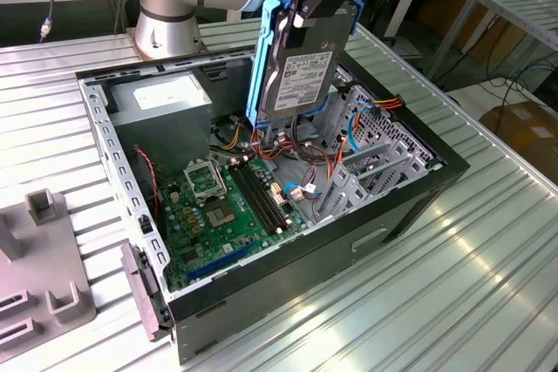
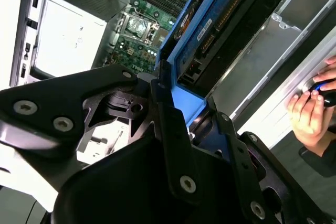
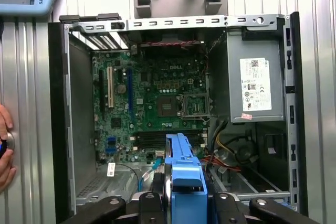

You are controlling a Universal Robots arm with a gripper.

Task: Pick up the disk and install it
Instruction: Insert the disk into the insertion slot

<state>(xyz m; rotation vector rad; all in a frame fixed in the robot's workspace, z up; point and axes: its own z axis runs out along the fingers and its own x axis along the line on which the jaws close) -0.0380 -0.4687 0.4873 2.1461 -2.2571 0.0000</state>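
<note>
The disk (image 1: 301,71) hangs upright above the open computer case (image 1: 410,215). It has a grey metal body with a printed label and a bright blue carrier rail along its edge. My gripper (image 1: 307,8) is shut on the disk's upper end, black fingers on both flat faces. In the second wrist view the disk (image 2: 210,19) runs away from my gripper (image 2: 178,103) toward the case interior. In the first wrist view the disk's blue rail (image 3: 184,177) stands edge-on between the fingers (image 3: 152,203), over the motherboard (image 3: 152,103).
Inside the case lie the motherboard (image 1: 218,206), a grey power supply (image 1: 166,106) and a metal drive cage (image 1: 375,158) with loose cables. A grey fixture (image 1: 44,276) sits on the exterior view's left. A person's hand (image 2: 310,108) rests beside the case.
</note>
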